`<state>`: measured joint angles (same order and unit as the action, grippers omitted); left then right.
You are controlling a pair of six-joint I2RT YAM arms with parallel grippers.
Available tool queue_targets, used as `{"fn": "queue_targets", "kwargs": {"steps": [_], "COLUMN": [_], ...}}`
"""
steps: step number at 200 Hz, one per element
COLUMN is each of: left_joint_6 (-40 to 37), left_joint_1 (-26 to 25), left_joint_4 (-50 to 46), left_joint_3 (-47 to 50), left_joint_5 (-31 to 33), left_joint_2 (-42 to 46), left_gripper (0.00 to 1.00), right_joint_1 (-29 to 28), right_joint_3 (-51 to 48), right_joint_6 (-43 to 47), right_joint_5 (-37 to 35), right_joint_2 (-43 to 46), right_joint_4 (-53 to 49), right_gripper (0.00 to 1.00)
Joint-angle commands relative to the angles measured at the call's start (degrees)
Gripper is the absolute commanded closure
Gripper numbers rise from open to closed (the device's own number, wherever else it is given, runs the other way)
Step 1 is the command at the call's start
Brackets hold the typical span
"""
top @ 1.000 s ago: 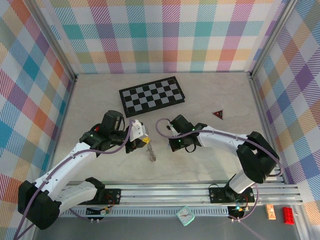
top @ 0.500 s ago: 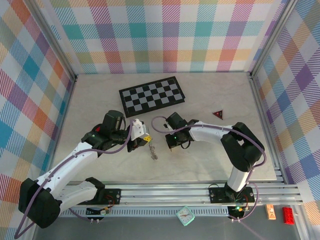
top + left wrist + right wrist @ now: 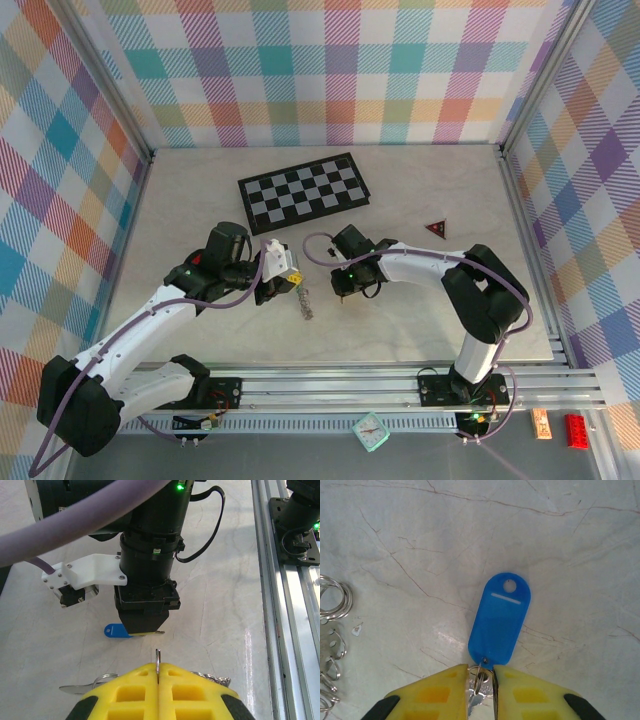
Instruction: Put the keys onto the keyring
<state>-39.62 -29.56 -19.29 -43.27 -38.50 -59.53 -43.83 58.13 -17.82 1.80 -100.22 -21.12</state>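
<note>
Right gripper (image 3: 481,669), newly shifted toward the keyring (image 3: 306,303), has parted its jaws slightly around the blue key (image 3: 501,617), which lies flat on the mid-tabletop (image 3: 570,555); release appears underway, threading not yet done. Left gripper (image 3: 157,669) stays clamped on the keyring.

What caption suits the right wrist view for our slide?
Right arm's fingers flank the metal end of the blue key on the table, keyring at left.

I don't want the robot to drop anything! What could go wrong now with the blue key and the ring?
The right gripper has only the small metal end of the blue key between its fingers, so it could slip. The left gripper pinches just a thin bit of the keyring, which might twist loose.
</note>
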Motion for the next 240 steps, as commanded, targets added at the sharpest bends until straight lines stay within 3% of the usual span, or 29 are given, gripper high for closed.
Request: {"fn": "queue_targets", "kwargs": {"steps": [1,240], "left_joint_6": [0.3,0.1], "left_joint_1": [-0.5,-0.5], "left_joint_4": [2.1,1.7], "left_joint_3": [0.3,0.0], "left_joint_5": [-1.7,-1.4], "left_joint_2": [0.5,0.6], "left_gripper": [1.0,1.0], "right_joint_1": [0.3,0.2], "right_joint_3": [0.8,2.1], "right_joint_6": [-0.4,-0.3], "right_joint_5": [1.1,0.9], "right_joint_2": [0.4,-1.4], "right_joint_4": [-1.5,-1.9], "right_gripper": [0.81,0.89]}}
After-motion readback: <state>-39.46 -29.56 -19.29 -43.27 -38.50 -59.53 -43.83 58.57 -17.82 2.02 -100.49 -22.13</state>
